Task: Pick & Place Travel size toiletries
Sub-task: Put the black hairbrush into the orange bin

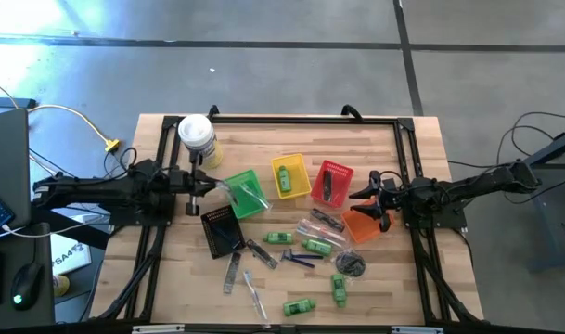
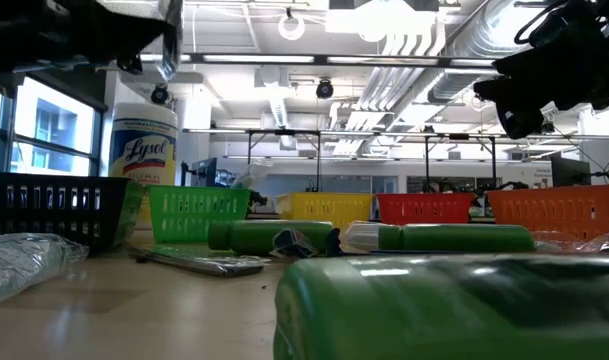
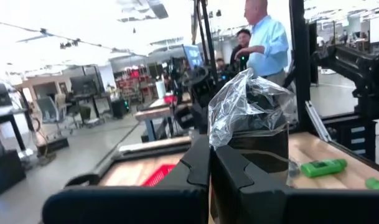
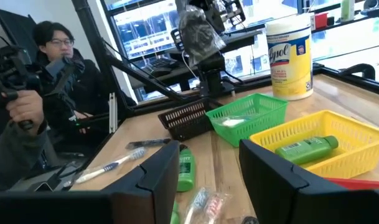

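Observation:
Travel size toiletries lie strewn on the wooden table's near half: green mini bottles [image 1: 280, 238] [image 1: 339, 289], a dark blue razor [image 1: 296, 258], a clear toothbrush [image 1: 254, 292] and a comb [image 1: 234, 271]. Another green bottle [image 4: 306, 148] lies in the yellow basket [image 1: 291, 176]. My left gripper [image 1: 211, 183] hangs left of the green basket [image 1: 245, 193], shut on a crinkled clear plastic packet [image 3: 251, 106]. My right gripper [image 4: 205, 168] stands open with nothing between its fingers, above the orange basket [image 1: 361, 225] at the table's right. My left gripper pinches the clear plastic packet by its side between its two shut fingers. The fingers lie about level and come from the table's left side. The packet reaches above and below the fingertips, clear of the table and the baskets.
A red basket [image 1: 331, 183] with a dark item stands between the yellow and orange ones, and a black basket [image 1: 222, 230] sits near the green one. A white canister [image 1: 197, 137] stands at the far left. People show in the room beyond the table.

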{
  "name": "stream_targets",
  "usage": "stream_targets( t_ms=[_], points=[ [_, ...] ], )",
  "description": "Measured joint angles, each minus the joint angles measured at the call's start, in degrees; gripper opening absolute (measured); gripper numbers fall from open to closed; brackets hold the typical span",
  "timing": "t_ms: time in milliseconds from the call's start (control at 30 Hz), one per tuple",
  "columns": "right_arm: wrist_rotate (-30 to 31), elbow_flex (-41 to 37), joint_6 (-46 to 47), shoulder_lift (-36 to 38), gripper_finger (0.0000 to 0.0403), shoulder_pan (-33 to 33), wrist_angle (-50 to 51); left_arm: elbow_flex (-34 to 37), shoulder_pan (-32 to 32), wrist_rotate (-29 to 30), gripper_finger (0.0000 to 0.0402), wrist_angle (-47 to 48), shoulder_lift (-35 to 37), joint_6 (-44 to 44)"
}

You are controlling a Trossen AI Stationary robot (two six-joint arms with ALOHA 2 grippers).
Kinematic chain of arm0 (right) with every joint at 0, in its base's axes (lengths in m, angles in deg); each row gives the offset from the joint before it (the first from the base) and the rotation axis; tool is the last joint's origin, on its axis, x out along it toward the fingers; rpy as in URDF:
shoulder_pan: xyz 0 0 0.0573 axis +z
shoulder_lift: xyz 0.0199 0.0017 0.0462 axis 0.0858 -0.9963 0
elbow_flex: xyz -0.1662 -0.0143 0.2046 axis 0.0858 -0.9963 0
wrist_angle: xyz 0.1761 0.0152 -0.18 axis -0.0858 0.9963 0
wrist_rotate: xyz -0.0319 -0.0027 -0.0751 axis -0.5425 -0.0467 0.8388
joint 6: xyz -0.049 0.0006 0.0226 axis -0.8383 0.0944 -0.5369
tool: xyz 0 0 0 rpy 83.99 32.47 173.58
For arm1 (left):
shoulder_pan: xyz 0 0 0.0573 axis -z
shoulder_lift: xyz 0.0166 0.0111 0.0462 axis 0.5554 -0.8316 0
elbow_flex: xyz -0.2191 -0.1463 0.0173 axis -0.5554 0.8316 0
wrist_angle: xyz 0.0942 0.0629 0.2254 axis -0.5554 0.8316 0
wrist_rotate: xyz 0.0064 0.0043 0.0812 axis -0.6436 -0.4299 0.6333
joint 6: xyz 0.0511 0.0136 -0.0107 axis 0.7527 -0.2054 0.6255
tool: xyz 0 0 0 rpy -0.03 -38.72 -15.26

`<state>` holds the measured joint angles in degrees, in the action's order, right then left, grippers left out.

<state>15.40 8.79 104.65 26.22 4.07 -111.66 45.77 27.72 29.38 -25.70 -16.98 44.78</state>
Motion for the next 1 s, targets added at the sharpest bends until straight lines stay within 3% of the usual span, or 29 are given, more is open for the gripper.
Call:
stream_targets(
  t_ms=[667,1000],
  points=[
    [-0.3,0.0,0.0,0.0,0.0160,0.0,-0.3,1.9,0.0,1.9,0.0000,-1.9,0.5,-2.6],
    [-1.1,0.0,-1.7,-3.8,0.0160,0.0,-6.1,-9.8,0.0,2.1,0.0000,-3.4,-15.6,-3.4]
  ],
)
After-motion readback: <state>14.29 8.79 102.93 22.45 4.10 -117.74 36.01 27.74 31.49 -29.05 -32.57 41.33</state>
